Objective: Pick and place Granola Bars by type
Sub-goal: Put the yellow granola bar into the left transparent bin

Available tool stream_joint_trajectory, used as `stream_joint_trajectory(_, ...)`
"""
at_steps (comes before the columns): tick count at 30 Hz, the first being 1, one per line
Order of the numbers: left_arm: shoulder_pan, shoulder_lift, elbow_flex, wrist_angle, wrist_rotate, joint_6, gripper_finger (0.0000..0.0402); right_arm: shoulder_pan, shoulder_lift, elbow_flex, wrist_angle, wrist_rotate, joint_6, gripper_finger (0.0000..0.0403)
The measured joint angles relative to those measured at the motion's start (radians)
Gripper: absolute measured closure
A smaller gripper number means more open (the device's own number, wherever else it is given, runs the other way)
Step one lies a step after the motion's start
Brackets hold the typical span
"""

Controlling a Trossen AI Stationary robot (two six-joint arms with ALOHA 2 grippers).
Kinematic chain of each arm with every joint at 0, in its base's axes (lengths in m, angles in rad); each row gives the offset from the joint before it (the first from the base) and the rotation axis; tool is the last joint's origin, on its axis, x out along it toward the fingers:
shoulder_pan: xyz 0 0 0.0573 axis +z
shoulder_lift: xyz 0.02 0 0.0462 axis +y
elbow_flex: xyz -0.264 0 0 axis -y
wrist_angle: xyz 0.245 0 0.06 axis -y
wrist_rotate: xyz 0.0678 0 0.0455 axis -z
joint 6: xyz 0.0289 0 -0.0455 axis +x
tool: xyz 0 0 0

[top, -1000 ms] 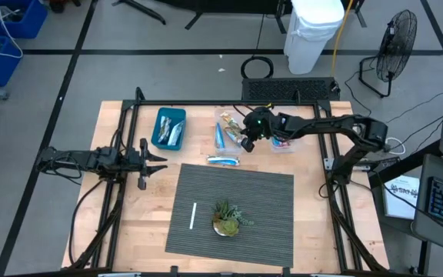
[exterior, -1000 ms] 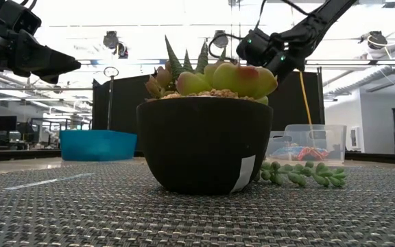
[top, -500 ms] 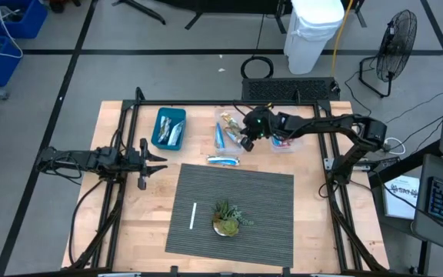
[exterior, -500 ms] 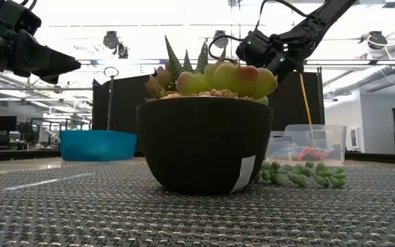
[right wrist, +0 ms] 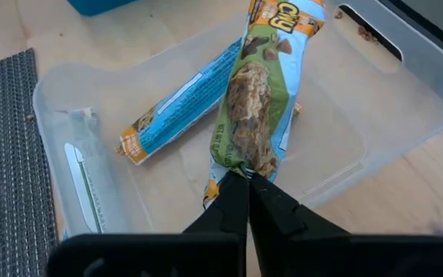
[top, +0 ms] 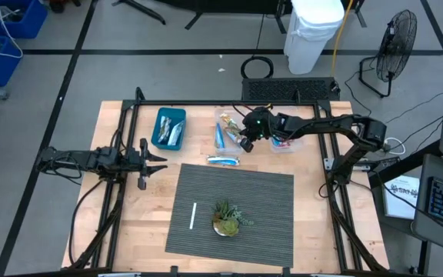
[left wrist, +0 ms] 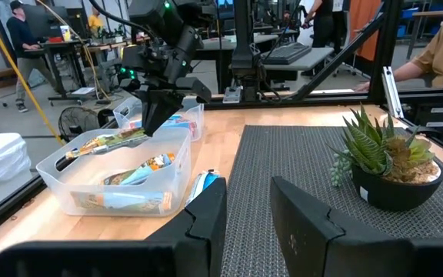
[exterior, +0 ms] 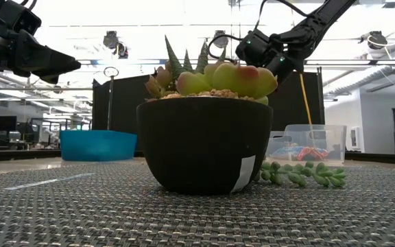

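Nothing moved this past second: right claw (right wrist: 246, 178) stays clenched on green-wrapped bar (right wrist: 254, 115) above clear bin (right wrist: 375, 100) (drop pending); left claw (left wrist: 246, 201) idle, part-open.

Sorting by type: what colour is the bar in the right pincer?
Green and light blue with orange, the bar shows best in the right wrist view.

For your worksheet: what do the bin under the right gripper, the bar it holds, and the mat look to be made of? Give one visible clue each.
Bin: clear, slightly frosted plastic, probably; the wood shows through its walls.
Bar pinched by the right gripper: thin, glossy printed film, likely plastic, crimped at the end.
Mat: dark woven material, perhaps vinyl or fabric; a ribbed weave shows, matte.
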Motion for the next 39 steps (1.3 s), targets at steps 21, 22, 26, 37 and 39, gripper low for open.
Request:
stream_joint_trajectory(21, 0.000, 0.000, 0.000, 0.000, 0.000, 0.000, 0.0293, 0.016, 0.001, -0.002, 0.134, -0.058, 0.033, 0.0333)
stream_joint_trajectory(22, 0.000, 0.000, 0.000, 0.000, 0.000, 0.000, 0.0293, 0.023, 0.001, -0.002, 0.156, -0.088, 0.033, 0.0331)
stream_joint_trajectory(26, 0.000, 0.000, 0.000, 0.000, 0.000, 0.000, 0.0293, 0.058, 0.001, -0.002, 0.249, -0.248, 0.016, 0.0328)
stream_joint_trajectory(37, 0.000, 0.000, 0.000, 0.000, 0.000, 0.000, 0.0293, 0.222, -0.177, -0.141, 0.297, -0.493, -0.026, 0.0351)
stream_joint_trajectory(39, 0.000, 0.000, 0.000, 0.000, 0.000, 0.000, 0.0293, 0.254, -0.239, -0.224, 0.359, -0.457, -0.024, 0.0355)
